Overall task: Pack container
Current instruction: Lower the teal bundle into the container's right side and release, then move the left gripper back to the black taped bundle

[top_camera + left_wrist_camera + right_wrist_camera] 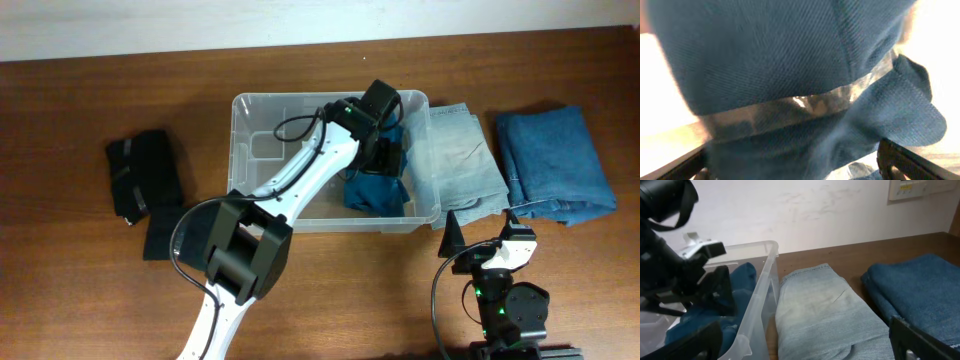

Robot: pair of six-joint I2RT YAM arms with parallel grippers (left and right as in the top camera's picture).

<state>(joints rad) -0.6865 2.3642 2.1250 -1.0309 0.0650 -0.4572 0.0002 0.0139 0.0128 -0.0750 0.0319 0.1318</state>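
Note:
The clear plastic container (250, 130) stands at the table's middle. A dark blue garment (375, 192) lies bunched in its right end. My left gripper (385, 155) reaches into that end, right above the garment. In the left wrist view the garment (780, 50) fills the frame, a clear plastic band (790, 107) crosses it, and the gripper (795, 167) has its fingers wide apart with cloth between them. My right gripper (480, 228) is open and empty near the front edge, in front of folded light blue jeans (465, 160).
Folded dark blue jeans (555, 165) lie at the far right. Two black garments (145, 175) (162, 232) lie left of the container. The right wrist view shows the container wall (757, 305), the light jeans (820, 315) and the dark jeans (920, 290).

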